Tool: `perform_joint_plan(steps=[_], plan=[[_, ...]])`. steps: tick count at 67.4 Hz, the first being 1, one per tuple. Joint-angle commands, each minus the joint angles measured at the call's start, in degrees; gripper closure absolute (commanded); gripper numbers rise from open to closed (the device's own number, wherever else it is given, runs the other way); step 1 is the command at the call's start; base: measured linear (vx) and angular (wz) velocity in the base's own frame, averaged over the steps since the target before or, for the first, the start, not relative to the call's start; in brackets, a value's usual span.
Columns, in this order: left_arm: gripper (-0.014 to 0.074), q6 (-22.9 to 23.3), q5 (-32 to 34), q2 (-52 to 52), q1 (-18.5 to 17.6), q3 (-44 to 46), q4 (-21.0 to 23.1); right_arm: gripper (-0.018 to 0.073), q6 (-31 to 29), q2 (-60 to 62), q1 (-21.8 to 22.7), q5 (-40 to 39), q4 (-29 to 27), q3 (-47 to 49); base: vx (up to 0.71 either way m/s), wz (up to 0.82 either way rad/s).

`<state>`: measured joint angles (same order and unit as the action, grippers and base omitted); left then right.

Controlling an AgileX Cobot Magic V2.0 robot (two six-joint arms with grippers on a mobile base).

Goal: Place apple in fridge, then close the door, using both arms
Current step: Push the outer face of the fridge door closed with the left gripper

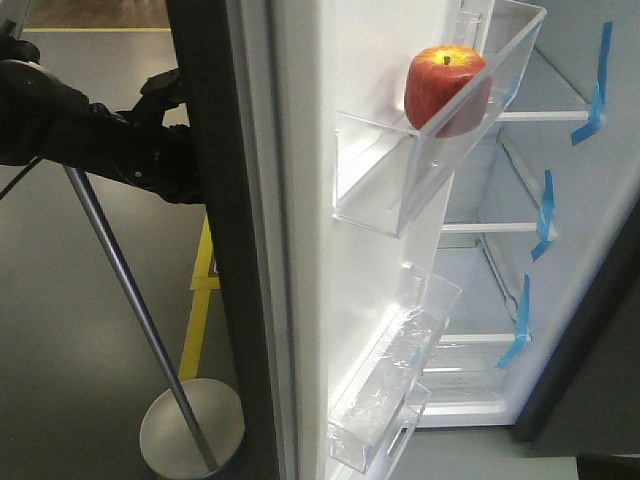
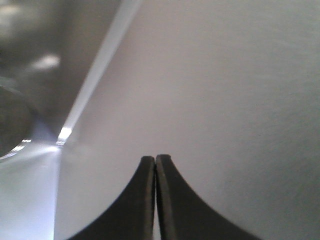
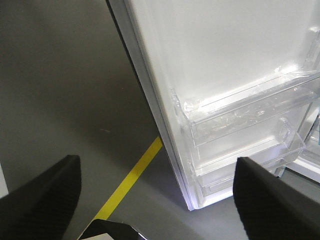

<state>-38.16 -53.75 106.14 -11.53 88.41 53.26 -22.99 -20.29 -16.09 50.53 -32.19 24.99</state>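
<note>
The red apple (image 1: 446, 88) with a yellow patch at the stem sits in the upper clear bin (image 1: 420, 170) of the open fridge door (image 1: 300, 250). The fridge (image 1: 520, 230) stands open behind it, white inside with blue tape strips on the shelves. My left arm (image 1: 90, 130) reaches behind the door's dark outer side; its gripper (image 2: 155, 159) is shut and empty, tips close against a flat grey surface. My right gripper (image 3: 157, 167) is open and empty, above the floor by the door's lower bins (image 3: 245, 115). It is out of the front view.
A slanted silver pole (image 1: 120, 270) on a round base (image 1: 190, 430) stands left of the door. A yellow floor line (image 1: 200, 290) runs under the door and shows in the right wrist view (image 3: 132, 177). A dark panel (image 1: 590, 330) flanks the fridge at right.
</note>
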Motion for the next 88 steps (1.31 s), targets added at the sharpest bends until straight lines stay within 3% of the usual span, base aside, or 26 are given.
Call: perform_joint_plan(steps=[1, 8, 43, 54, 73, 80, 88], plan=[[0.0603, -0.2, 0.3, -2.8, -2.1, 1.9, 3.7, -0.0031, 0.2, -0.4, 0.1, -3.0, -1.4, 1.4, 0.00, 0.00], [0.0603, -1.5, 0.4, -2.8, -4.3, 1.9, 5.3, -0.0031, 0.2, -0.4, 0.1, -3.0, -1.4, 1.4, 0.00, 0.00], [0.0603, -15.8, 4.5, -2.6, -16.9, 1.9, 23.4, -0.0031, 0.2, -0.4, 0.1, -3.0, -1.4, 1.4, 0.00, 0.00], [0.0603, -20.5, 6.2, -1.6, -20.9, 1.9, 26.1, -0.0031, 0.2, -0.4, 0.1, -3.0, -1.4, 1.4, 0.00, 0.00], [0.0603, -21.1, 5.7, -1.9, -22.1, 1.9, 23.8, -0.0031, 0.2, -0.4, 0.1, -3.0, -1.4, 1.4, 0.00, 0.00], [0.0603, -18.6, 7.4, -3.4, -22.1, 1.9, 16.6, -0.0031, 0.2, -0.4, 0.1, -3.0, -1.4, 1.4, 0.00, 0.00], [0.0603, -7.9, 8.9, -6.7, -22.1, 1.3, 4.0, -0.0031, 0.2, -0.4, 0.1, -3.0, -1.4, 1.4, 0.00, 0.00]])
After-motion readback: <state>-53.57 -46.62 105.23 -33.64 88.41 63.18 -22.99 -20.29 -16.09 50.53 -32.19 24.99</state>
